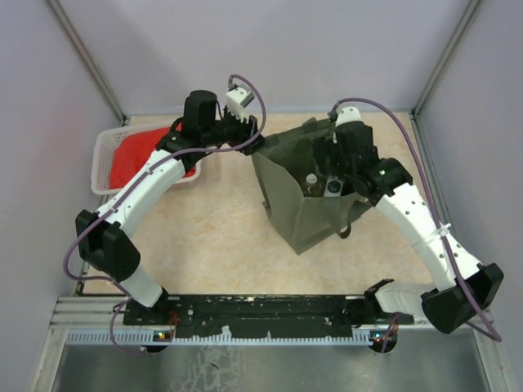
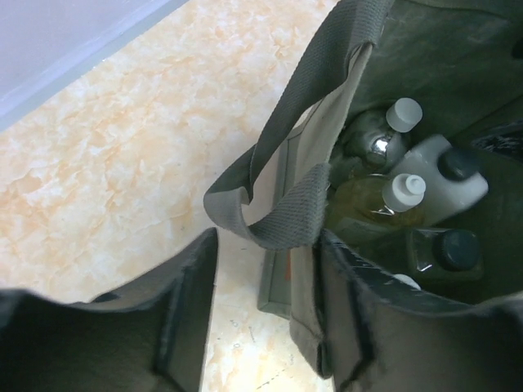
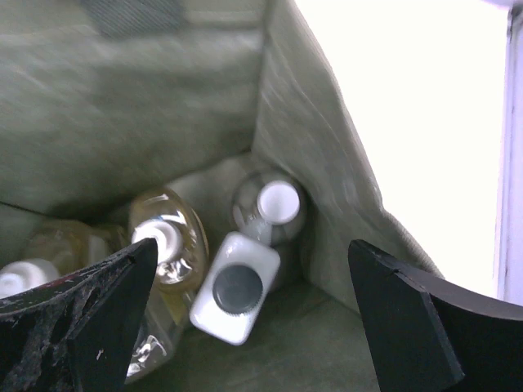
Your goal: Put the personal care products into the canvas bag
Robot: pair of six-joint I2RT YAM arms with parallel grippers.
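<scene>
The olive canvas bag (image 1: pixel 298 208) stands open mid-table. The bottles lie inside it. The left wrist view shows a white-capped clear bottle (image 2: pixel 384 135), an amber white-capped bottle (image 2: pixel 384 196), the white bottle with a dark cap (image 2: pixel 445 175) and the black-capped clear bottle (image 2: pixel 445 249). My right gripper (image 3: pixel 252 245) is open and empty inside the bag, above the white bottle (image 3: pixel 235 286) and an amber bottle (image 3: pixel 167 245). My left gripper (image 2: pixel 268 237) is open at the bag's left rim. A loop handle (image 2: pixel 282 208) lies between its fingers, and the rim cloth rests against the right finger (image 2: pixel 392 327).
A white lattice basket (image 1: pixel 105 155) holding a red cloth (image 1: pixel 135 159) stands at the far left, under my left arm. Grey walls close in the back and both sides. My right gripper (image 1: pixel 331 184) is in the bag's mouth and my left gripper (image 1: pixel 255 139) is at its far-left corner.
</scene>
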